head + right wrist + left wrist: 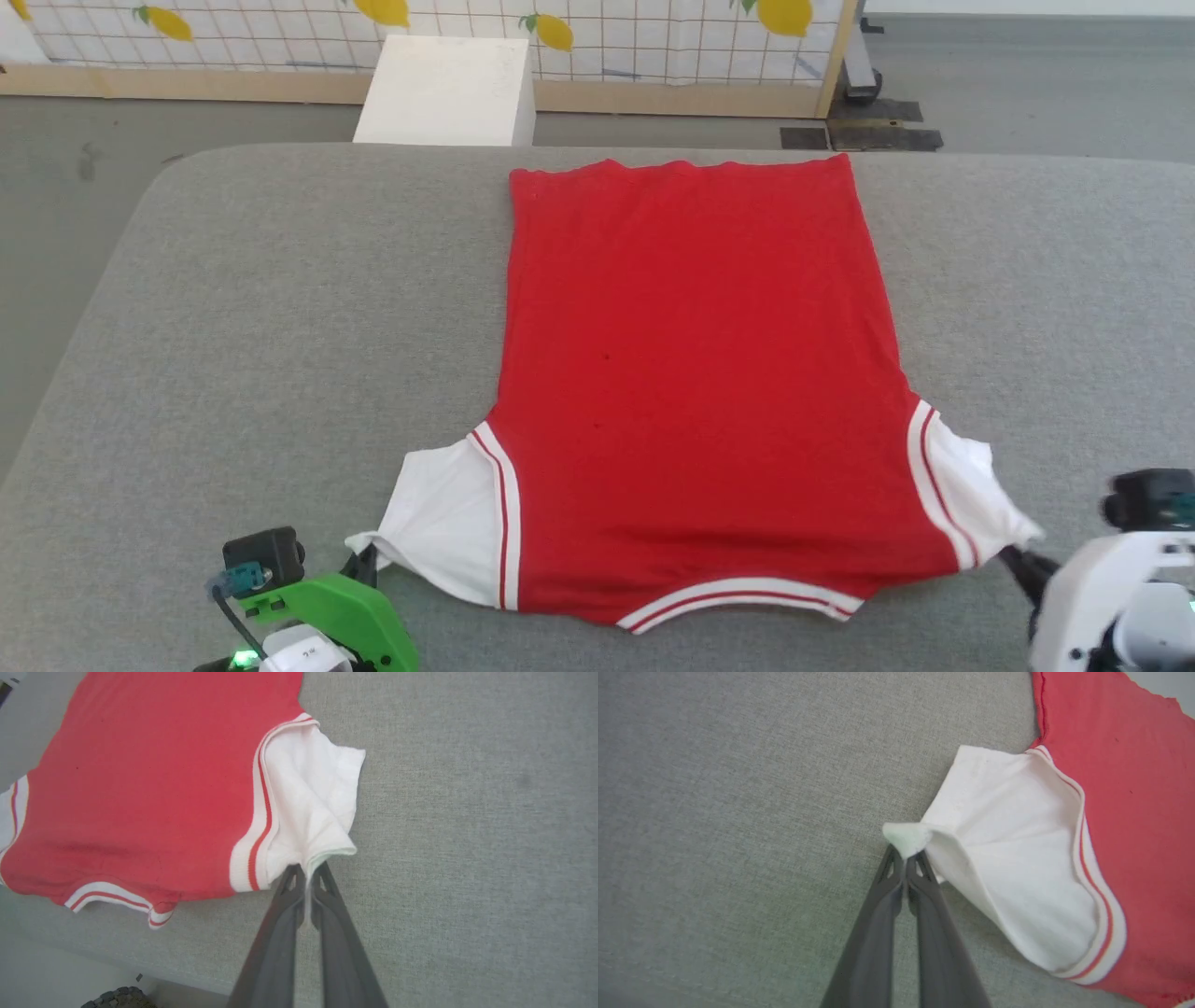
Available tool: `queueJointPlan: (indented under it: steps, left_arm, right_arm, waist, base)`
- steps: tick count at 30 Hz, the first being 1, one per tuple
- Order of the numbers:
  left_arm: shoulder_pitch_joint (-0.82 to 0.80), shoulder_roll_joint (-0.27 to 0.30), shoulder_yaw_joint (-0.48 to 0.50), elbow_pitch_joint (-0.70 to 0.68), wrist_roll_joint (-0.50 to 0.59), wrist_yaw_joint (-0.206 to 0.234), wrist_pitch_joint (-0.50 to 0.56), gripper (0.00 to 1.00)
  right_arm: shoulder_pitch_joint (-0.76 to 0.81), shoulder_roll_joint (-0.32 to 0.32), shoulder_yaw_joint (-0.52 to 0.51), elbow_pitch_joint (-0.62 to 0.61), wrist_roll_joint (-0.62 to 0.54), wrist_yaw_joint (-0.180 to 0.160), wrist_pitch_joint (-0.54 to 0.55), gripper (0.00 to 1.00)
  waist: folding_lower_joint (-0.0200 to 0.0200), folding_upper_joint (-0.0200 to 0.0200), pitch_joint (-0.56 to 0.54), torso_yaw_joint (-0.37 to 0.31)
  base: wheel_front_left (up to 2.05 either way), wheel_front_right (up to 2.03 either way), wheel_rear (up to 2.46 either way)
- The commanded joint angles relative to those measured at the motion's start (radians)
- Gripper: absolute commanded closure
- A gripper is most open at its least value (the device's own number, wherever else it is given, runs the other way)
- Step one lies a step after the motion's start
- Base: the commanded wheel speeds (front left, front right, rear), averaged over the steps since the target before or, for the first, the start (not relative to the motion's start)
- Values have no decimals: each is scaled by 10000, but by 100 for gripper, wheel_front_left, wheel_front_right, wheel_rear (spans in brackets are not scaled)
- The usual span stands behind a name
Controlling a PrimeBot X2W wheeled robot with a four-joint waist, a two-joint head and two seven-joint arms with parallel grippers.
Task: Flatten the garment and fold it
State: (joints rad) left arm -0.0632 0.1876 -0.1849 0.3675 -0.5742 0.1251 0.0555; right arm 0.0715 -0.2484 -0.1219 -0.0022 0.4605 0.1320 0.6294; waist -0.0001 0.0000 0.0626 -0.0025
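we pinch one white sleeve tip in each clamped gripper, left gripper (pixel 906 856) and right gripper (pixel 306 873), with the garment (pixel 691 373) flat on the grey pad (pixel 280 327), its length running straight away from us

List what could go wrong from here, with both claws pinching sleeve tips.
1. The left claw and right claw each pinch only a sliver of sleeve hem on the garment; a firm pull could slip it free.
2. The right sleeve is crumpled; folding now may trap wrinkles.
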Motion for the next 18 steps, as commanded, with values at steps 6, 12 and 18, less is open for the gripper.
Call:
queueJointPlan:
  steps: [6, 12, 18]
  left_arm:
    - [-77, 130, -135, -260, 268, 313, 224, 100]
    - [-218, 38, -147, -424, 184, 363, 225, 100]
    - [-261, 14, -90, -541, 71, 384, 162, 100]
  right_arm:
    - [-876, 34, 1021, 377, -1129, -13, 2192, 100]
    - [-1424, -11, 1744, 1235, -1577, -13, 3194, 100]
    - [-1669, -125, 1963, 1792, -1442, -13, 3180, 65]
  waist:
    - [1, 0, 218, -109]
    - [1, 0, 449, -56]
    - [1, 0, 593, -101]
  base:
    - [0, 0, 0]
    - [0, 0, 0]
    - [0, 0, 0]
